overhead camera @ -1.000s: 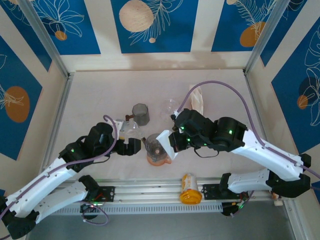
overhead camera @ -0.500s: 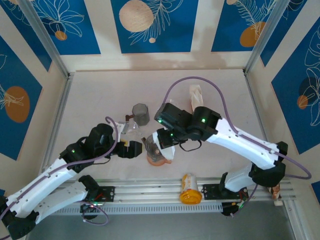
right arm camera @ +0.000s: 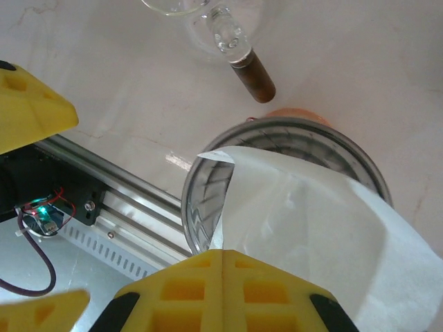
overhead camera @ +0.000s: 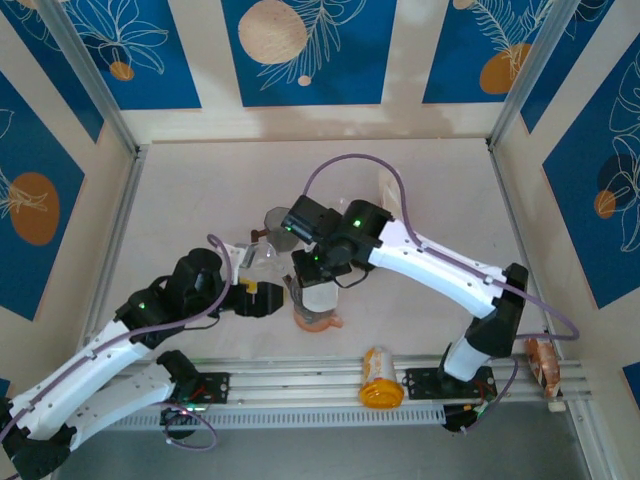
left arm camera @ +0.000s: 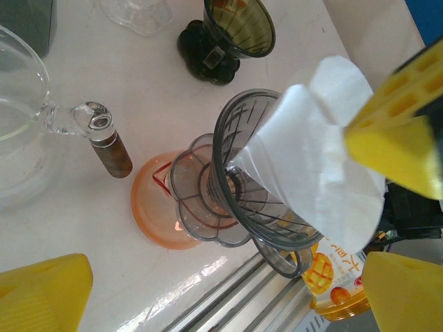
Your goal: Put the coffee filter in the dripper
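The dripper (left arm camera: 242,149) is a smoky clear cone with a ribbed wall, standing on an orange base (left arm camera: 154,216) near the table's front edge. The white paper coffee filter (left arm camera: 322,155) hangs tilted with its lower tip inside the dripper's mouth (right arm camera: 208,190). My right gripper (right arm camera: 223,254) is shut on the filter's (right arm camera: 311,228) upper edge, directly above the dripper (overhead camera: 316,308). My left gripper (left arm camera: 225,297) stands open just left of the dripper, its yellow fingers (left arm camera: 41,297) wide apart and holding nothing.
A glass carafe with a wooden handle (left arm camera: 114,149) lies left of the dripper. A dark cup (overhead camera: 281,228) and a second dark dripper (left arm camera: 232,31) stand behind. A mango bottle (overhead camera: 378,377) lies on the front rail. A filter pack (overhead camera: 392,195) sits further back.
My right arm has swung left and down, carrying the filter from beside the dripper to its mouth. The left arm has hardly moved.
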